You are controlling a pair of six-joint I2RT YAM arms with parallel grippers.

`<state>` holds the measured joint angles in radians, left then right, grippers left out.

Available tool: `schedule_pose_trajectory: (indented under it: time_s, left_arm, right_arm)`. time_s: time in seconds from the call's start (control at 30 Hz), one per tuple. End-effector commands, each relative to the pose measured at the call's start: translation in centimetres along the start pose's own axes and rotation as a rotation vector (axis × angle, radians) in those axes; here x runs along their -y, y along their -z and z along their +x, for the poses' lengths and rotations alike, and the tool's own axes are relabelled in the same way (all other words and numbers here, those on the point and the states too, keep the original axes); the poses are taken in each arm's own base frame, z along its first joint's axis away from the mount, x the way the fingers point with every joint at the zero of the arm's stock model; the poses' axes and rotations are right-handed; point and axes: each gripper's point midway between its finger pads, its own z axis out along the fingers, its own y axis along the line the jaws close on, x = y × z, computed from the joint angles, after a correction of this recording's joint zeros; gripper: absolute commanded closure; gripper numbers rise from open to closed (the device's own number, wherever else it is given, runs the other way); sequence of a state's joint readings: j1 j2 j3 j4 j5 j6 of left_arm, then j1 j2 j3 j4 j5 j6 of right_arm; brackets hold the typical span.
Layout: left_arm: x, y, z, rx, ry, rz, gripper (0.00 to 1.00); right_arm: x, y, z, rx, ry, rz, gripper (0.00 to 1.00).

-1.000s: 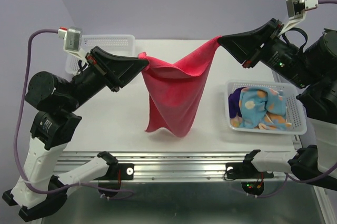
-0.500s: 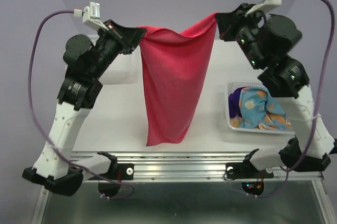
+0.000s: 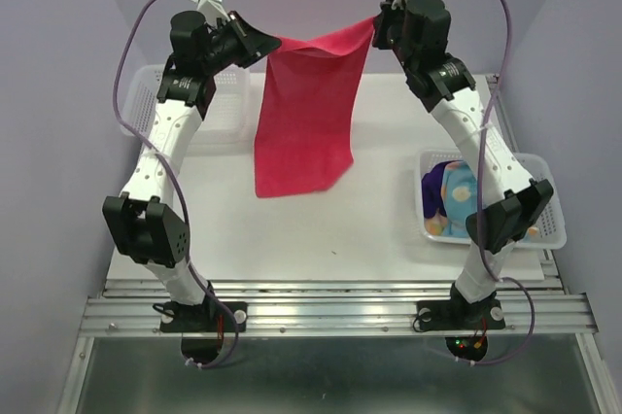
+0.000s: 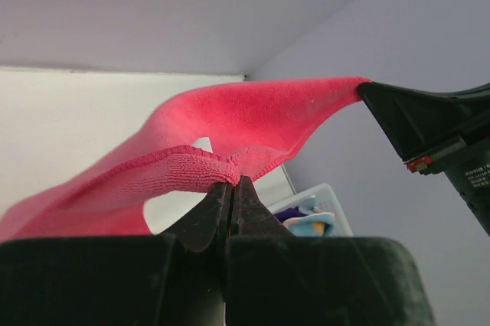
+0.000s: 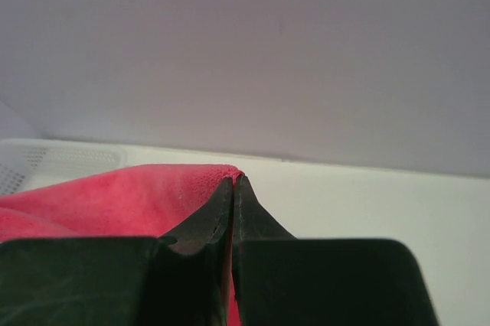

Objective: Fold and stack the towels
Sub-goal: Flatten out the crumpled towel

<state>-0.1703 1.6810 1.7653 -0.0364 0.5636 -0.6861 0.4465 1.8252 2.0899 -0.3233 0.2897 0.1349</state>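
Top view with both wrist views. The left tool (image 3: 275,43) and the right tool (image 3: 377,25) are each clenching one upper corner of the pink towel (image 3: 303,113), with the jaws pressed together on the hem in both wrist views. The arms are raised high, and the towel is hanging between them as a nearly flat sheet over the far middle of the table (image 3: 321,229). Its top edge is sagging slightly and sloping up toward the right tool. Whether its lower edge is touching the table cannot be told from above.

A blue dotted towel (image 3: 452,195) and a purple towel (image 3: 431,184) are lying bunched in the right basket (image 3: 515,155), waiting their turn. The left basket (image 3: 141,108) is standing at the far left, behind the left arm.

The step in hand is judged to be spreading the sheet before the first fold. To do it well, the tools should probably be drawing apart just enough to take out the sag, with both corners at the same height. They should then be lowering together, so that the free lower edge lands first and the cloth lays out flat without creases. Pulling too hard could be dragging a thin hem out of the jaws. Uneven lowering would likely be leaving a skewed sheet and therefore a crooked fold.

No brand, label or writing is readable on the towels, baskets or arms in any view.
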Motion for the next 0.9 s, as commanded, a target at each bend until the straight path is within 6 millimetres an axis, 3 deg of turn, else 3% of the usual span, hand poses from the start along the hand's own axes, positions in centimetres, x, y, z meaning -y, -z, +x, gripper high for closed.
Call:
schedule_pose_trajectory:
  time_s: [0.0,0.03,0.07,0.1,0.13,0.17,0.2,0.23,0.3,0.33,0.4,0.67,0.8,0.87]
  left_arm:
    - [13.2,7.6,-5.2,0.174,-0.213,0.310,1.00]
    - [14.6,9.1,-5.4,0.196,-0.231,0.336,1.00]
    - [15.1,9.8,-5.2,0.201,-0.232,0.345,1.00]
    - [14.8,10.1,-4.7,0.194,-0.223,0.341,1.00]
    - [16.0,11.5,-4.7,0.213,-0.238,0.356,1.00]
    - [16.6,12.8,-4.3,0.222,-0.234,0.362,1.00]
    - [16.0,12.5,-3.9,0.210,-0.219,0.353,1.00]
    - [17.0,13.8,-3.8,0.223,-0.223,0.368,1.00]
    - [16.8,14.4,-2.7,0.197,-0.200,0.372,1.00]
    - [17.8,15.6,-2.4,0.201,-0.209,0.394,1.00]
    - [18.3,16.3,-1.1,0.168,-0.192,0.420,1.00]
    - [26.1,24.4,1.1,0.185,-0.226,0.620,1.00]
    - [27.6,26.8,1.4,0.200,-0.231,0.651,1.00]
    - [27.6,27.0,1.4,0.208,-0.235,0.648,1.00]
  right_arm:
    - [-1.7,10.0,-16.4,0.387,-0.101,-0.157,0.99]
    - [-2.4,10.9,-16.3,0.378,-0.106,-0.205,0.99]
    - [-2.4,11.5,-16.2,0.374,-0.114,-0.219,0.99]
    - [-2.1,13.6,-17.2,0.397,-0.126,-0.234,0.99]
    - [-2.4,13.7,-16.0,0.363,-0.124,-0.254,0.99]
    - [-2.1,15.5,-16.7,0.374,-0.151,-0.267,0.99]
    - [-2.1,16.0,-16.4,0.363,-0.159,-0.273,0.99]
    - [-2.5,16.5,-15.7,0.339,-0.169,-0.306,0.99]
    - [-2.8,18.1,-15.5,0.318,-0.181,-0.345,0.99]
    - [-3.0,19.8,-16.1,0.325,-0.198,-0.379,0.99]
    - [-3.3,21.4,-16.1,0.306,-0.210,-0.419,0.99]
    - [-4.9,31.2,-19.5,0.308,-0.277,-0.653,0.99]
    - [-4.5,33.9,-20.9,0.351,-0.306,-0.674,0.99]
    - [-3.6,33.9,-21.4,0.381,-0.322,-0.626,0.99]
